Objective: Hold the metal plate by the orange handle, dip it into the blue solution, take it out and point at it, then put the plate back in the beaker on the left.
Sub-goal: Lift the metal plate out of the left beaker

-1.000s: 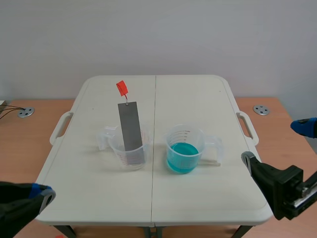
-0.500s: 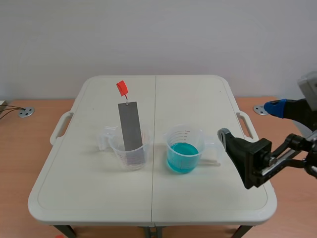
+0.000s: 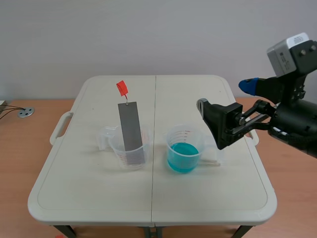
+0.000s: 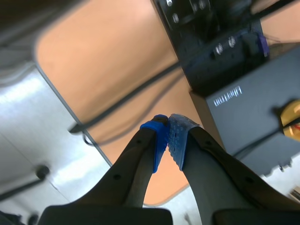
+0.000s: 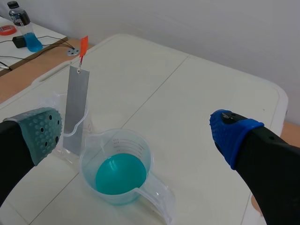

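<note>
We see the left gripper [image 4: 169,140] off the table, its blue pad and dotted grey pad pressed together on nothing. On the smooth white plastic table [image 3: 148,210], rounded at the corners, 2 clear plastic beakers with printed scales and side handles stand side by side. The right beaker [image 3: 184,148] holds the blue solution [image 5: 120,173]. The left beaker [image 3: 130,151] holds the metal plate [image 3: 131,130], a flat, dull grey rectangular strip leaning nearly upright with its lower end inside. A small orange handle [image 3: 122,88] sits at its top end. The right gripper [image 3: 225,96] hangs above the table, beside the right beaker, its 2 thick fingers spread wide, holding nothing.
</note>
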